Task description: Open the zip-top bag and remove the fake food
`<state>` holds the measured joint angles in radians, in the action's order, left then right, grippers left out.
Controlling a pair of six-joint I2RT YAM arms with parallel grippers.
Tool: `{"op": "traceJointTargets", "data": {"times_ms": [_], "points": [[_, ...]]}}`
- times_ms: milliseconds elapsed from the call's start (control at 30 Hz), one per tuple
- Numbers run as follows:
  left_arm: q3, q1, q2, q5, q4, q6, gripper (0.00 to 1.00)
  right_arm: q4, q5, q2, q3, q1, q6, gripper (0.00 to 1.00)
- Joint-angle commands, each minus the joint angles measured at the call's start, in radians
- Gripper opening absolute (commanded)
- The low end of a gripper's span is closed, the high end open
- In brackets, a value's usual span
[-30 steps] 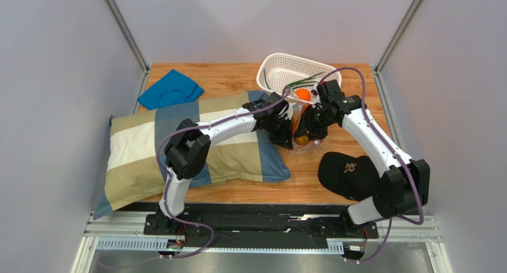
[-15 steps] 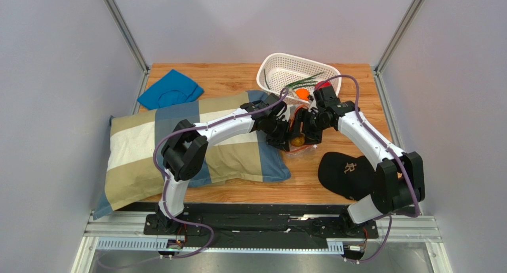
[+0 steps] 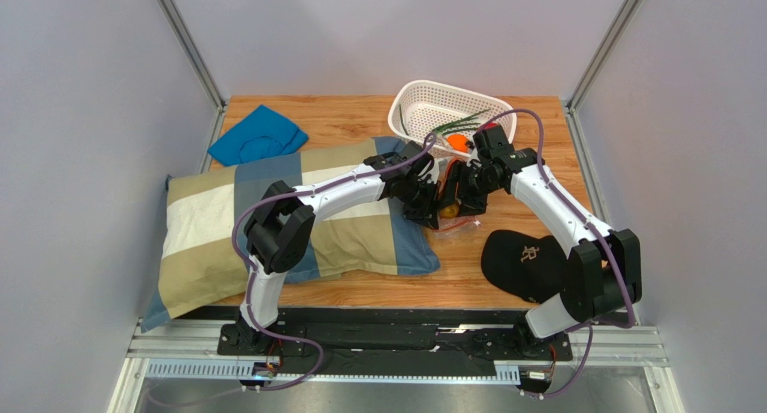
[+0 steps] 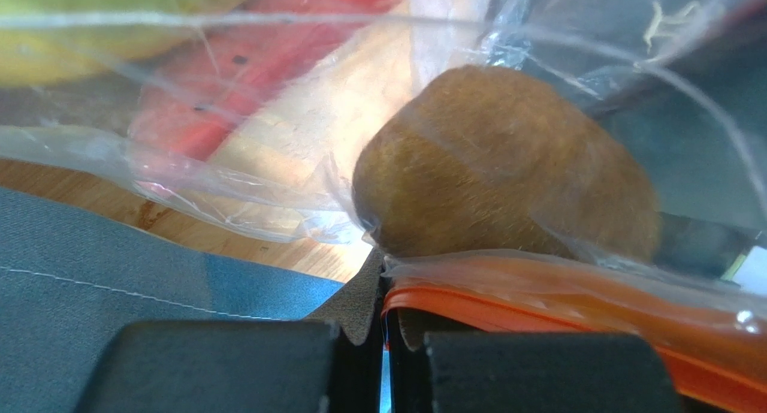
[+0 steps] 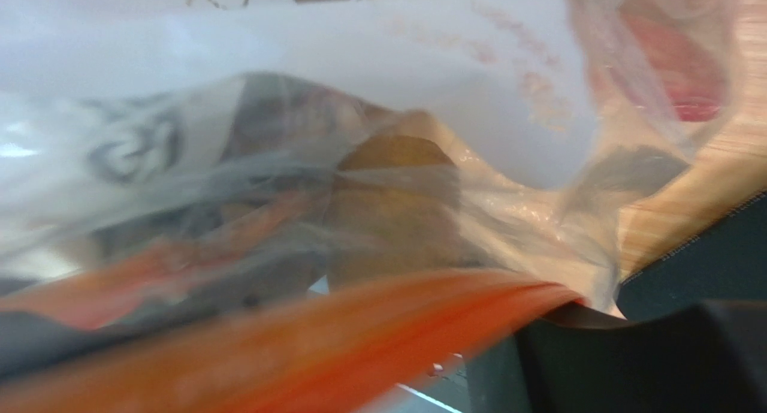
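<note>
Zip-top bag [image 3: 457, 220] on the counter [image 3: 342, 116] between pillow [image 3: 297, 215] and basket [image 3: 423, 103].
Left jaws closed on its orange zip strip [image 4: 540, 310], mouth toward them; right jaws and the bag's long axis: cannot tell.

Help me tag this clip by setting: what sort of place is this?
Probably a robot test cell, not a home: a wooden table boxed in by plain grey panels, two arms bolted to a rail, and staged props such as a pillow, cap and white basket.
</note>
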<state>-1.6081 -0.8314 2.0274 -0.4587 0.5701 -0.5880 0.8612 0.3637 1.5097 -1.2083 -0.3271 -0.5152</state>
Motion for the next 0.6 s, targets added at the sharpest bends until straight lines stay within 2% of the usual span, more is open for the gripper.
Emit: {"op": "traceJointTargets", "data": {"times_ms": [0, 67, 167, 267, 433, 567], "points": [[0.013, -0.017, -0.016, -0.038, -0.019, 0.011, 0.0, 0.025, -0.071, -0.019, -0.1, -0.006, 0.035, 0.54], [0.013, -0.017, -0.016, -0.04, -0.019, 0.014, 0.0, 0.058, -0.086, -0.008, -0.132, -0.007, 0.044, 0.53], [0.013, -0.017, -0.024, -0.034, -0.016, 0.022, 0.0, 0.075, -0.086, -0.014, -0.151, -0.009, 0.049, 0.36], [0.01, -0.018, -0.026, -0.034, -0.013, 0.028, 0.0, 0.091, -0.08, -0.026, -0.213, -0.007, 0.049, 0.0], [-0.015, -0.015, -0.019, -0.015, 0.005, 0.048, 0.0, 0.072, -0.133, -0.046, -0.381, 0.02, 0.032, 0.0], [-0.064, -0.015, -0.013, 0.014, 0.062, 0.082, 0.0, -0.014, -0.198, 0.042, -0.471, 0.11, 0.058, 0.0]]}}
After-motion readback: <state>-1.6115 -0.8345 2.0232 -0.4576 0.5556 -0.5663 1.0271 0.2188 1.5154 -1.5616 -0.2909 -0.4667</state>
